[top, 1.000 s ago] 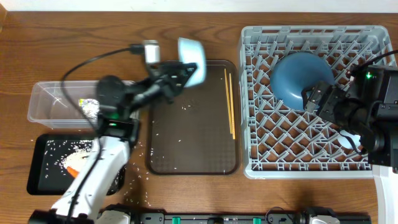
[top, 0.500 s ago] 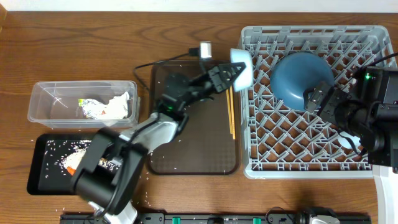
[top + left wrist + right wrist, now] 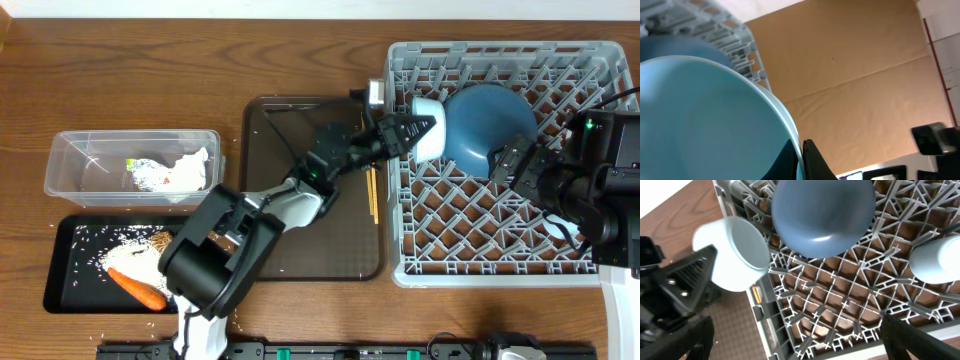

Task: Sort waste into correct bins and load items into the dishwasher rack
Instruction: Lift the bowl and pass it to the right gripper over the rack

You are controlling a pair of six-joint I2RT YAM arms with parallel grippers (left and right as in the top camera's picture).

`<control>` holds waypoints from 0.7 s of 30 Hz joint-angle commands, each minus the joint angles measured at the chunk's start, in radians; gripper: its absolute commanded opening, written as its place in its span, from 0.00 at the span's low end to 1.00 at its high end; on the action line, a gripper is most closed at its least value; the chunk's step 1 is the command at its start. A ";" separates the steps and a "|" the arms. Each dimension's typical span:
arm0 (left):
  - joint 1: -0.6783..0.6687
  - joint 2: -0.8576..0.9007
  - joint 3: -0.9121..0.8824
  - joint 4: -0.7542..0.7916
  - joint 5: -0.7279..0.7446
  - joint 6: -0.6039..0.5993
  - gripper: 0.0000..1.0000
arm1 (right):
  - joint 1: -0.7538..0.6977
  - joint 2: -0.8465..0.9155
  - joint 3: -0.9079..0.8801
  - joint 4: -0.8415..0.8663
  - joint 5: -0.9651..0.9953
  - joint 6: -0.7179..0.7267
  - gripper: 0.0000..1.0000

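Observation:
My left gripper (image 3: 412, 131) (image 3: 801, 162) is shut on the rim of the light blue bowl (image 3: 431, 127) (image 3: 705, 115) (image 3: 735, 252). It holds the bowl tilted over the left edge of the grey dishwasher rack (image 3: 600, 60) (image 3: 790, 325), next to the big blue plate (image 3: 485, 125) (image 3: 822, 215) that leans in the rack. My right gripper (image 3: 512, 165) (image 3: 805, 345) hangs open above the rack, right of the plate, with nothing in it. A small light blue cup (image 3: 935, 260) lies in the rack. The chopsticks (image 3: 374, 200) lie on the brown tray, partly under my left arm.
The brown serving tray (image 3: 310, 230) carries scattered rice grains. The clear tub (image 3: 60, 150) at the left holds crumpled paper and a wrapper (image 3: 165, 172). The black tray (image 3: 70, 285) in front of the tub holds rice (image 3: 130, 255) and a carrot (image 3: 138, 288).
My left arm has swung the bowl rightward from above the middle of the tray's far edge to the rack's left edge. The right gripper has stayed in place.

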 commanded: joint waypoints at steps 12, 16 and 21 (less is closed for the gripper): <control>-0.059 0.007 0.035 0.022 -0.022 -0.014 0.06 | -0.008 0.001 0.009 -0.009 0.011 0.018 0.99; -0.063 0.008 0.035 0.022 -0.038 -0.085 0.06 | -0.008 0.001 0.009 -0.008 0.011 0.018 0.99; -0.082 0.019 0.035 0.022 -0.038 -0.099 0.06 | -0.008 0.001 0.009 -0.009 0.011 0.018 0.99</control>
